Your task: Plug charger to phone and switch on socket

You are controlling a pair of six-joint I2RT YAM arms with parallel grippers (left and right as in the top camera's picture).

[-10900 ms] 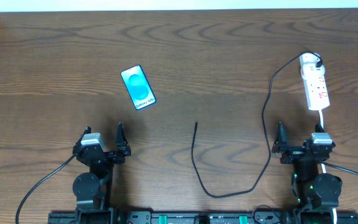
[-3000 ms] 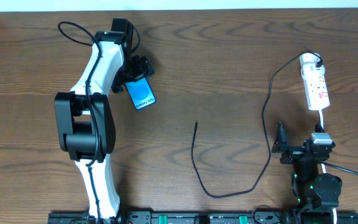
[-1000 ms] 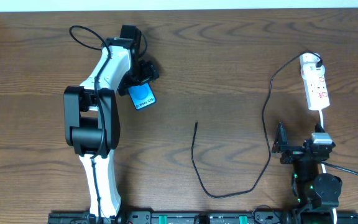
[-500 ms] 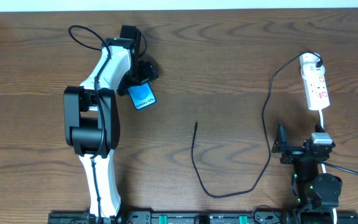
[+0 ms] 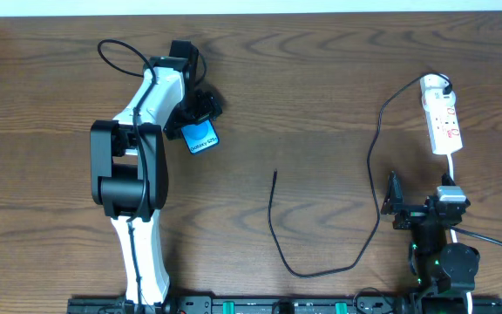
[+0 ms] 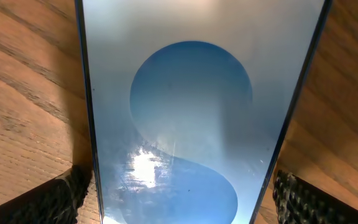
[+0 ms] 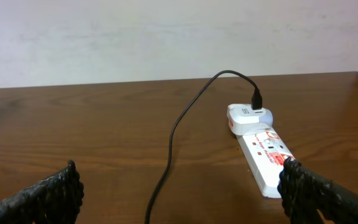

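The left end effector (image 5: 197,113) hovers open over the phone (image 5: 202,139) at about 10 o'clock on the surface (image 5: 321,78), its fingers (image 6: 67,194) on either side of it but not holding it. The right end effector (image 5: 421,199) sits at 5 o'clock, spread wide and empty. The charger (image 5: 273,228) lies loose, its plug tip (image 5: 274,174) near centre, and the cable loops toward 6 o'clock, then runs up to the socket (image 5: 443,118) at 2 o'clock.

dark brown wood-grain table (image 5: 321,78) meets a plain pale wall (image 7: 135,37) behind.
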